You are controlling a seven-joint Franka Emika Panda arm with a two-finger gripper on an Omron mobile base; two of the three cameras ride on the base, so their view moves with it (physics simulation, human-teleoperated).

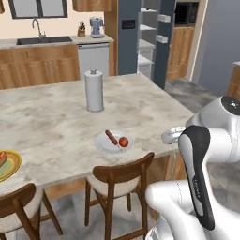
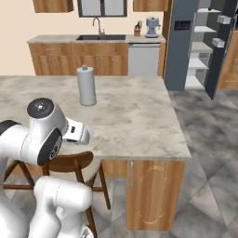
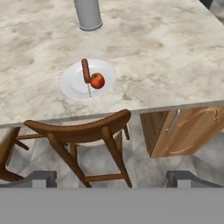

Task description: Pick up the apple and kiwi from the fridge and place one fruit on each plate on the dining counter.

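Note:
The apple (image 3: 97,80) (image 1: 123,141) lies on the white plate (image 3: 74,85) (image 1: 105,143) near the front edge of the dining counter (image 1: 51,117) (image 2: 135,116), beside a reddish-brown sausage-like stick (image 3: 85,71). A yellow-rimmed plate (image 1: 10,168) sits at the counter's left edge with something red on it. My gripper (image 3: 113,179) hangs open and holds nothing, back from the counter edge above a wooden chair (image 3: 83,129), apart from the apple. The fridge (image 1: 127,42) (image 2: 180,46) stands open at the back. The kiwi is out of view.
A grey paper towel roll (image 1: 94,90) (image 2: 86,86) stands upright mid-counter behind the white plate. Wooden chairs (image 1: 119,180) line the near side. A sink counter (image 1: 42,44) runs along the back wall. My own arm hides the white plate in the right base view.

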